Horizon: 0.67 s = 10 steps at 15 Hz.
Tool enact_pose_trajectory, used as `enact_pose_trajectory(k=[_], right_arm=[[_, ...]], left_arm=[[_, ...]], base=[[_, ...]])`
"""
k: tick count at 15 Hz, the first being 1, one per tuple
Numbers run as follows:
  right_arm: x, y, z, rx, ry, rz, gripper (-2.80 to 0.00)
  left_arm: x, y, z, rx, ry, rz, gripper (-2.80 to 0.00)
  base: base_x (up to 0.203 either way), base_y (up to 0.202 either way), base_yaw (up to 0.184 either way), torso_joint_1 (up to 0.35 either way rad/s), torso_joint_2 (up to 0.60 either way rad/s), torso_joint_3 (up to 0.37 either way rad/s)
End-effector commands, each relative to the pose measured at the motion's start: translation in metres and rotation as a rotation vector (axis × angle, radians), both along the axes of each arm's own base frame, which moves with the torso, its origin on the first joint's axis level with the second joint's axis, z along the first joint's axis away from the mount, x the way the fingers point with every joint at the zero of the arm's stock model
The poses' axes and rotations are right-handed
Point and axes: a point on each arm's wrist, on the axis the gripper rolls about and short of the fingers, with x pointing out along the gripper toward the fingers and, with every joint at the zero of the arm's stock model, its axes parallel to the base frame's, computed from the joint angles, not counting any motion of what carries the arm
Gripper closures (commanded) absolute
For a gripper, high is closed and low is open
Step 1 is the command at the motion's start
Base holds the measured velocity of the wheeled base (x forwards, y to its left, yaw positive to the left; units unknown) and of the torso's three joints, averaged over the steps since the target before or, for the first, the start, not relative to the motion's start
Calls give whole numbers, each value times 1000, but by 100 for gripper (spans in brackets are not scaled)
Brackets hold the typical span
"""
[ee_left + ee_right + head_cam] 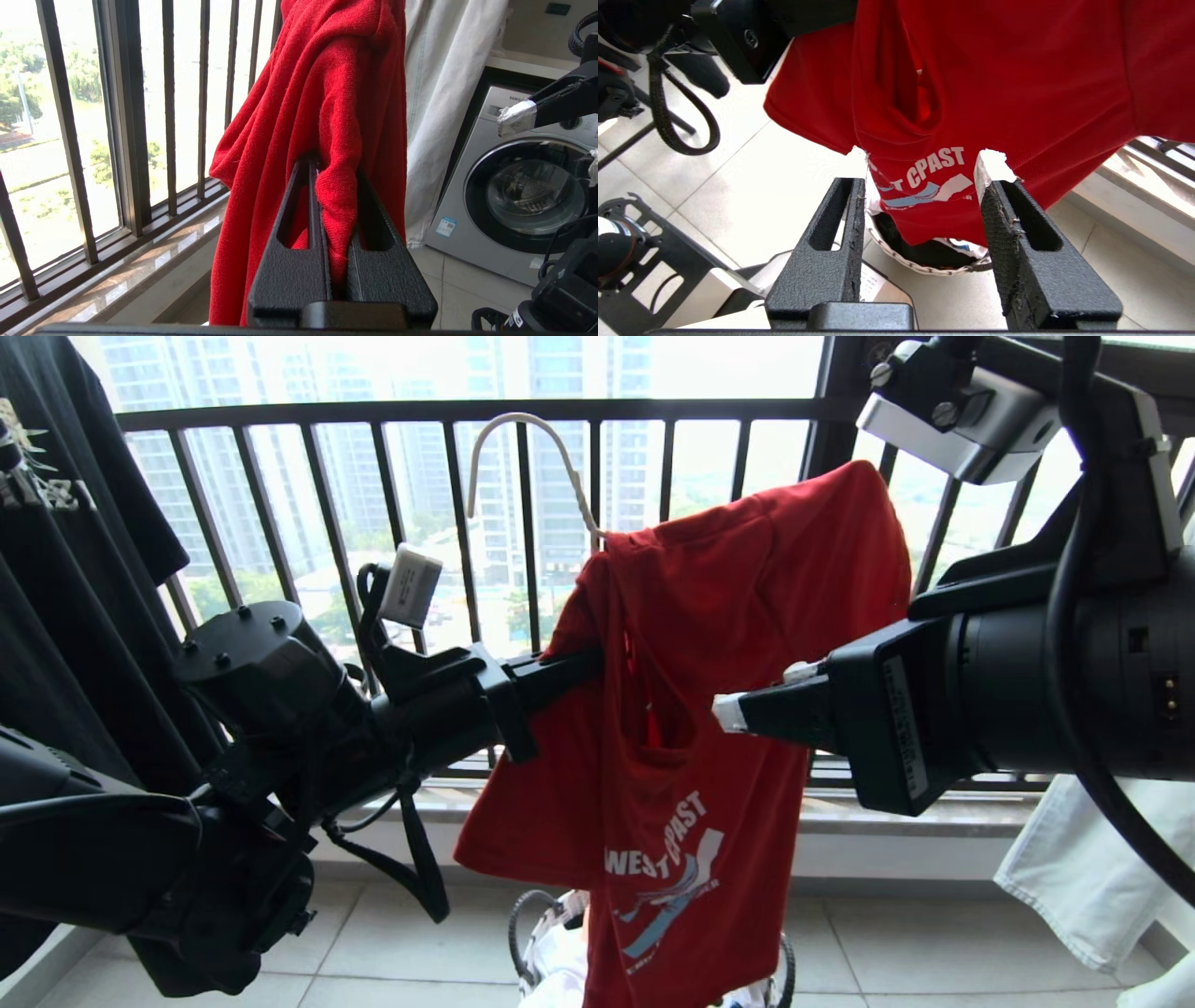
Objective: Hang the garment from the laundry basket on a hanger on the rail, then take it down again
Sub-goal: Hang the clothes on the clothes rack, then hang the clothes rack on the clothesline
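L gripper (334, 172): jaws clamped on fold of red T-shirt (691, 709) | R gripper (920, 163): jaws apart, empty, just in front of shirt | shirt on white hanger (532, 457)

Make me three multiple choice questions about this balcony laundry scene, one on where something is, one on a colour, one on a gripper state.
1. Where is the laundry basket?
A. on the floor below the garment
B. on the washing machine
C. on the window railing

2. What colour is the garment?
A. black
B. red
C. white

3. How is the left gripper?
A. open, empty
B. shut on the hanger's hook
C. shut on the garment

Answers: 1 A, its rim shows under the hem. 2 B, bright red cloth. 3 C, cloth is pinched between its fingers.
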Motion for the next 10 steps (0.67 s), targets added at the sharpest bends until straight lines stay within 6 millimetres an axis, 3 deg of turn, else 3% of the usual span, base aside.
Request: enact_pose_trajectory(k=[1,4,10], right_arm=[[5,-12,3,-11,-19,-35,0],[7,-29,13,-13,-58,-58,0],[2,-39,13,-146,-27,-33,0]], left_arm=[[-1,1,1,-2,-3,-5,0],[-2,2,-1,27,34,-25,0],[-5,1,-9,111,116,-142,0]], base=[[0,0,0,0,0,0],[0,0,0,0,0,0],[0,0,0,0,0,0]])
